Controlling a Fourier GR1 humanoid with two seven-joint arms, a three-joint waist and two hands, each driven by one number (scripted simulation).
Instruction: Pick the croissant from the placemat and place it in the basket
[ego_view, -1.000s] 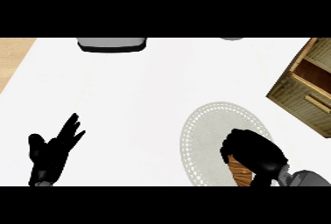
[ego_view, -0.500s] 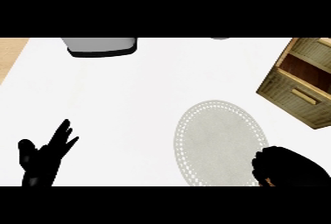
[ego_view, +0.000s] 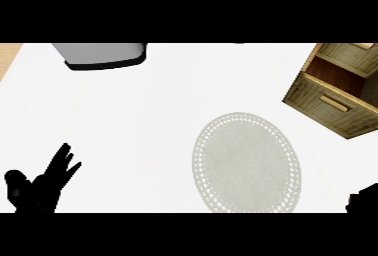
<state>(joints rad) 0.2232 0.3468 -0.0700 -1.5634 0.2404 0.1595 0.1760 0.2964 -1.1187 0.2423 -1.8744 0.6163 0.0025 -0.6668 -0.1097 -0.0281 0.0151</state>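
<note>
The oval placemat (ego_view: 247, 162) ran lengthwise away from the robot, with a wooden drawer cabinet near its far right. The left hand (ego_view: 40, 185) rested with fingers spread wide. The right hand (ego_view: 365, 199) barely showed, and I couldn't tell its state.

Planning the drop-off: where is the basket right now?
The basket is out of the head view; a wooden drawer cabinet stands at the picture's right edge, just up and right of the oval placemat, apart from it.

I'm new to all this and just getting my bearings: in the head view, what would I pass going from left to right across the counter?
left hand, open, at the lower edge → grey container at the top edge → pale oval placemat → wooden drawer cabinet at the right
</note>
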